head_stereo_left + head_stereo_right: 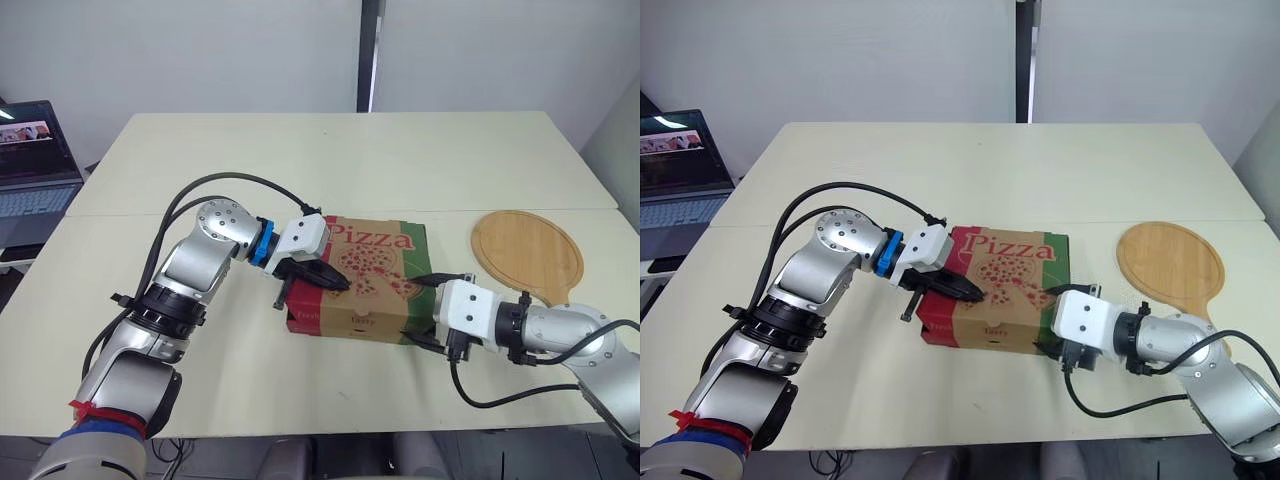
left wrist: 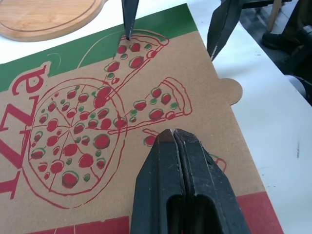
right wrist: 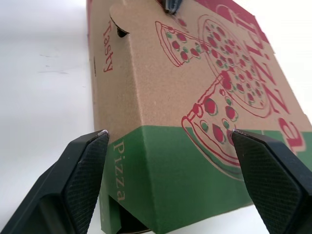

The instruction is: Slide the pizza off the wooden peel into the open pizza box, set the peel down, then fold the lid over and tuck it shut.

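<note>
Right gripper (image 3: 168, 134) sat low near the table's front edge, fingers spread wide to either side of the green end of the closed pizza box (image 1: 375, 262), with the forearm almost flat along the table (image 1: 330, 160). Its wrist view caught a dark gap under that green flap, which the head views missed. Left gripper (image 2: 173, 139) had its fingers pressed together, tips on the printed lid, elbow bent, reaching in from the left. Wooden peel (image 1: 527, 253) lay just right of the box.
</note>
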### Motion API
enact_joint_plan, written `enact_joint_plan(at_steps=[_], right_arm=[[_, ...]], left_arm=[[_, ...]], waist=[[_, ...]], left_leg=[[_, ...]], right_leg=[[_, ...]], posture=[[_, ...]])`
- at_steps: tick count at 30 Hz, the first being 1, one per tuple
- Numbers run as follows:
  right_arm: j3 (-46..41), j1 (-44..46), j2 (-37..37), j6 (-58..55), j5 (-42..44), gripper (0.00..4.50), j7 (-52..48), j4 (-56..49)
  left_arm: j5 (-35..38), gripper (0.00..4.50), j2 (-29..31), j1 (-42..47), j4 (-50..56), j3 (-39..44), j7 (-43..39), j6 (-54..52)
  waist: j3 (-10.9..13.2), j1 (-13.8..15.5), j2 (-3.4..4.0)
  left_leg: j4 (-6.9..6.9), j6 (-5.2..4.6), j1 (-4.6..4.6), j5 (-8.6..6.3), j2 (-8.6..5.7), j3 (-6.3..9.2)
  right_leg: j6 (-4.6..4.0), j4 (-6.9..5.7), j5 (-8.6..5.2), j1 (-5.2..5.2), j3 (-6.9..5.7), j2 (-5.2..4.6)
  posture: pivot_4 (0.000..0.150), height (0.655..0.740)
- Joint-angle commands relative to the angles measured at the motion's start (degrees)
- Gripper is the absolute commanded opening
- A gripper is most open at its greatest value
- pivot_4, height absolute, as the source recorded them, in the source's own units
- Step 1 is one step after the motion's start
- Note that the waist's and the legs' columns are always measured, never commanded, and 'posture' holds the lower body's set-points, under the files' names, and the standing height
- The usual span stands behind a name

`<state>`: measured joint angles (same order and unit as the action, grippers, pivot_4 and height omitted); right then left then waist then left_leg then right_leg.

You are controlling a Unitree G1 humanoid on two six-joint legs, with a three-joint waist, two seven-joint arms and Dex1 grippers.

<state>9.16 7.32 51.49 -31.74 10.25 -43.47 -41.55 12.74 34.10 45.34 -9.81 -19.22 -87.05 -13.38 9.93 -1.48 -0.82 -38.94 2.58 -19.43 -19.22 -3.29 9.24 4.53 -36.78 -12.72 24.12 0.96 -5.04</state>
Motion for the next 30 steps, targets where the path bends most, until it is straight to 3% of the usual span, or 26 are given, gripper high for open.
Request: enact_joint_plan(at_steps=[1,19,30], right_arm=[[-3.0,0.9,-1.5,-1.0,1.5,4.28,0.7,-1.9],[-3.7,1.5,-0.7,-6.3,6.7,4.28,-2.9,-5.8],[0.4,1.9,-0.3,-2.6,-1.2,4.28,-0.4,-2.0]], left_arm=[[0.7,0.0,0.2,0.9,0.9,1.1,-0.6,0.1],[0.3,0.0,-0.2,1.6,-0.6,1.4,-0.7,1.3],[0.9,0.0,-0.2,1.9,-0.7,2.0,-0.7,1.2]], waist=[[0.0,0.0,0.0],[0.0,0.0,0.0],[0.0,0.0,0.0]], left_leg=[[0.0,0.0,0.0,0.0,0.0,0.0],[0.0,-0.03,-0.01,-0.02,0.0,0.01],[0.0,-0.13,-0.02,-0.07,-0.01,0.01]], right_leg=[[0.0,0.0,0.0,0.0,0.0,0.0],[0.0,0.01,0.0,0.0,0.0,0.0],[0.0,0.02,0.0,0.02,0.0,0.0]], posture=[[0.15,0.74],[0.15,0.74],[0.15,0.74]])
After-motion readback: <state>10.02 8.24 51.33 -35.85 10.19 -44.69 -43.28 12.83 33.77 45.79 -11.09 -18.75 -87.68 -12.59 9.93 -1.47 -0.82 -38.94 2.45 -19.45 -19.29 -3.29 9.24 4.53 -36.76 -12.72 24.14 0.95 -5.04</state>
